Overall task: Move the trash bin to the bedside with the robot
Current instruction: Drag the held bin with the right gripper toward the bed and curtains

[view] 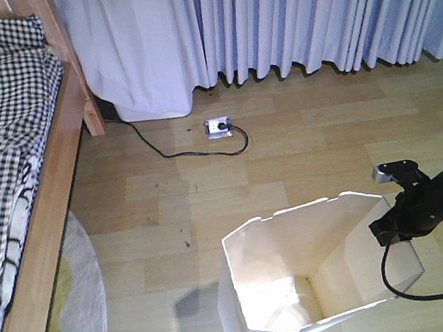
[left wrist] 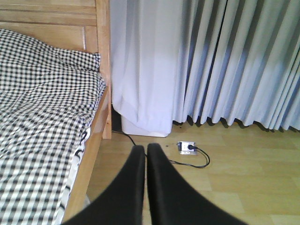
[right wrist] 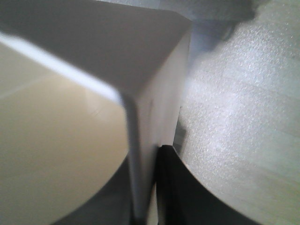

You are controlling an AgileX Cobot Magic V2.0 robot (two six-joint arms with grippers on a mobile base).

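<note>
a white trash bin (view: 281, 249) stood on the wooden floor, low in the front view and well apart from the bed (view: 1, 159) with checked bedding at the left. the right gripper (view: 389, 228) reached in from the right, its jaws pinching the bin's thin wall at the rim. the wrist view was blurred, so the grip looked secure but may have been shallow. the left gripper (left wrist: 146, 157) hung free, jaws pressed together on nothing, facing the bed and the curtains (left wrist: 225, 61). the step in hand appeared to be hauling the gripped bin. the next move likely called for steady travel leftward toward the bed frame, minding the round rug (view: 81, 315) beside it.
</note>
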